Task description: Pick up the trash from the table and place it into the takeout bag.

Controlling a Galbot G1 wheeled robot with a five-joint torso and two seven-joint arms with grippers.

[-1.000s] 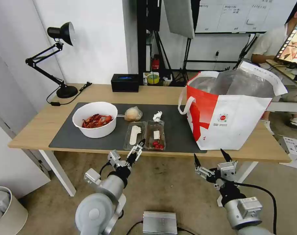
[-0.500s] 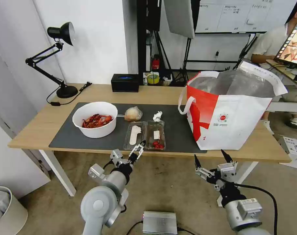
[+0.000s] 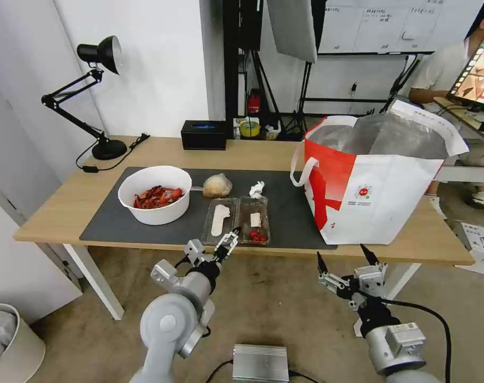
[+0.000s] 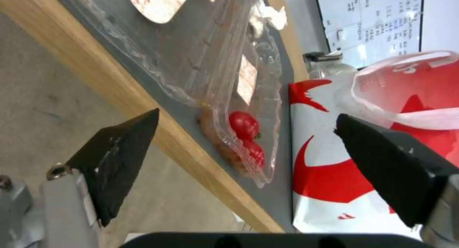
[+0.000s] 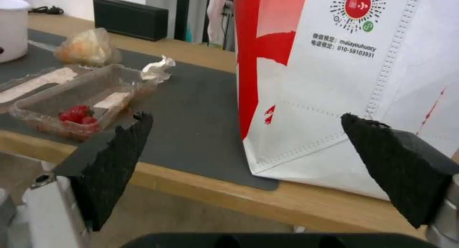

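On the table (image 3: 56, 210), the trash lies on a dark grey mat (image 3: 290, 213): a white bowl (image 3: 155, 201) of red crayfish shells, a small clear bag (image 3: 217, 185) with a beige lump, a crumpled tissue (image 3: 257, 188) and a clear hinged tray (image 3: 236, 219). The takeout bag (image 3: 375, 186) stands open at the right. My left gripper (image 3: 227, 242) is open just above the table's front edge, in front of the tray (image 4: 225, 72). My right gripper (image 3: 344, 259) hangs open and empty in front of the edge, facing the takeout bag (image 5: 344, 61).
A black tissue box (image 3: 203, 134) and a black desk lamp (image 3: 96, 96) stand at the back of the table. A silver box (image 3: 260, 363) lies on the floor between my arms. A white bin (image 3: 10, 340) sits at lower left.
My left arm has shifted slightly right and forward, bringing its gripper closer to the tray's near edge. The right arm has not moved.
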